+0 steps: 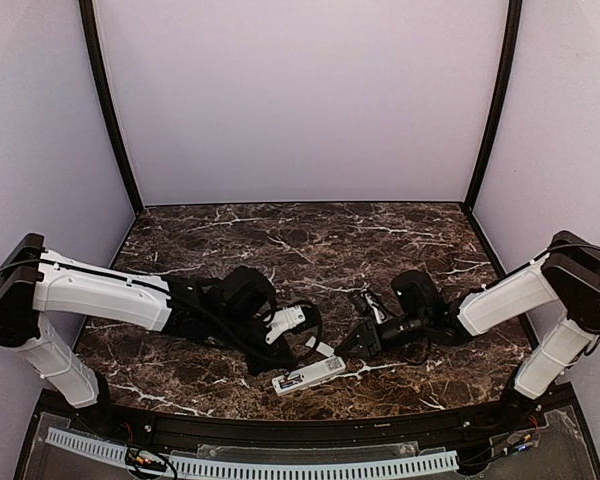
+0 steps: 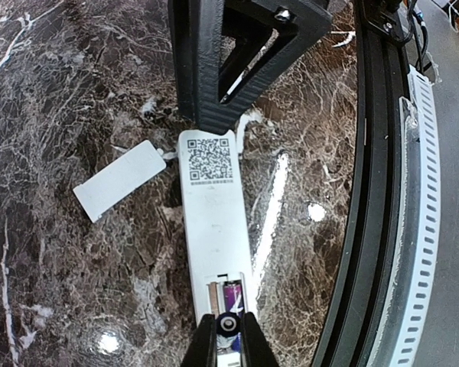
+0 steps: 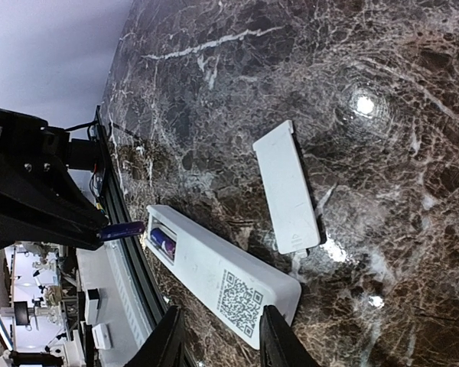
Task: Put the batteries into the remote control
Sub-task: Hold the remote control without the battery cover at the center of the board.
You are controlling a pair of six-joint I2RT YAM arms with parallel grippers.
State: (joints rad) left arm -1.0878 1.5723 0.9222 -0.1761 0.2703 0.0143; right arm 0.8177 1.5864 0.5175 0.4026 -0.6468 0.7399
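The remote control [image 2: 214, 222] lies back up on the marble, its QR label towards my right gripper. One purple battery [image 2: 233, 293] sits in the open recess at the other end. My left gripper [image 2: 229, 336] is shut on the second battery [image 2: 229, 324], seen end-on just above that recess; in the right wrist view this battery [image 3: 122, 229] pokes out level beside the recess end. My right gripper [image 3: 218, 340] is open, its fingers just off the QR end of the remote control [image 3: 222, 279]. From above, the remote control [image 1: 308, 377] lies between both grippers.
The loose white cover plate [image 2: 118, 180] lies flat on the table beside the remote, also visible as the cover plate [image 3: 287, 187]. The table's black front rail [image 2: 371, 191] runs close along the remote's other side. Purple walls enclose the table.
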